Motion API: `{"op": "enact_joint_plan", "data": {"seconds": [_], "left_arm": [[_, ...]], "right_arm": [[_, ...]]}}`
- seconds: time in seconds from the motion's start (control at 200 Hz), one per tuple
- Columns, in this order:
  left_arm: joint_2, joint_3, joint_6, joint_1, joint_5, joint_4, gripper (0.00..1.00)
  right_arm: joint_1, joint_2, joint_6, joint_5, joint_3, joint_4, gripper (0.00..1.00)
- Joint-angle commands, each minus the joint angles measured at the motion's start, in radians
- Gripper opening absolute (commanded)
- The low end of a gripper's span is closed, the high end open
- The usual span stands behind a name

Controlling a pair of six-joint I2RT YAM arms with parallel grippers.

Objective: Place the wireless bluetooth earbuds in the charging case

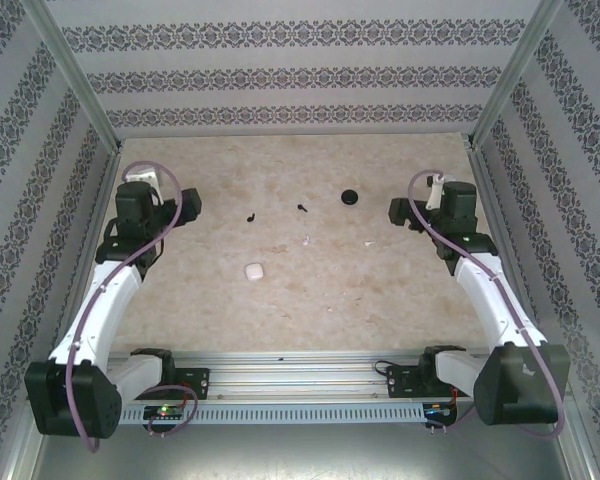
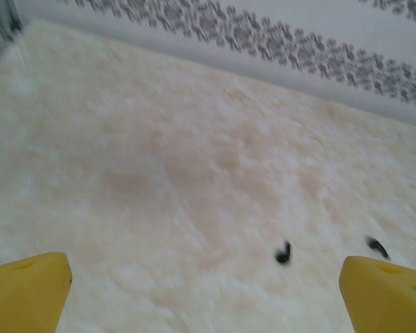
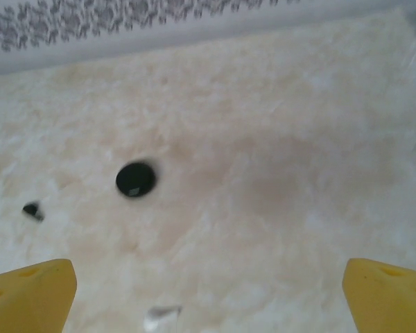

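Your left gripper (image 1: 188, 203) points inward from the table's (image 1: 380, 300) left side, yellow fingers (image 2: 28, 288) spread wide, empty. Your right gripper (image 1: 396, 211) mirrors it, equally wide and empty. Between them lie the left earbud (image 1: 251, 216) and right earbud (image 1: 302, 208), apart. The white charging case (image 1: 253, 270) sits nearer you, and a black disc (image 1: 350, 197) lies beyond. In the wrist views the earbuds are blurred specks.

Left earbud (image 1: 251, 216) lying out on the table (image 1: 410, 300), right earbud (image 1: 302, 208) to its right and apart from it, round disc (image 1: 351, 197) further right and slightly farther back, charging case (image 1: 253, 270) toward the near edge, directly in front of the left earbud
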Motion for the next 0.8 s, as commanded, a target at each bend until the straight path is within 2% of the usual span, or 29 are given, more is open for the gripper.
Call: {"op": "enact_joint_plan", "data": {"seconds": [0.0, 0.085, 0.175, 0.315, 0.44, 0.57, 0.794], "left_arm": [[-0.003, 0.02, -0.144, -0.006, 0.136, -0.277, 0.93], [0.006, 0.005, -0.211, -0.071, 0.133, -0.355, 0.89], [0.035, -0.015, -0.289, -0.195, 0.087, -0.392, 0.87], [0.114, -0.029, -0.401, -0.403, 0.004, -0.369, 0.87], [0.226, 0.006, -0.463, -0.519, -0.034, -0.368, 0.85], [0.35, 0.071, -0.473, -0.577, -0.056, -0.399, 0.83], [0.435, 0.087, -0.494, -0.58, -0.071, -0.361, 0.77]], "right_arm": [[0.015, -0.038, 0.118, -0.028, -0.018, -0.239, 0.98], [0.081, -0.049, 0.177, -0.007, -0.028, -0.303, 0.98], [0.202, -0.05, 0.251, 0.03, -0.043, -0.327, 0.98], [0.385, -0.017, 0.36, 0.033, -0.069, -0.278, 0.98], [0.493, 0.049, 0.402, 0.04, -0.066, -0.23, 0.98], [0.543, 0.124, 0.401, 0.022, -0.021, -0.238, 0.98], [0.567, 0.178, 0.417, -0.006, 0.006, -0.263, 0.98]]}}
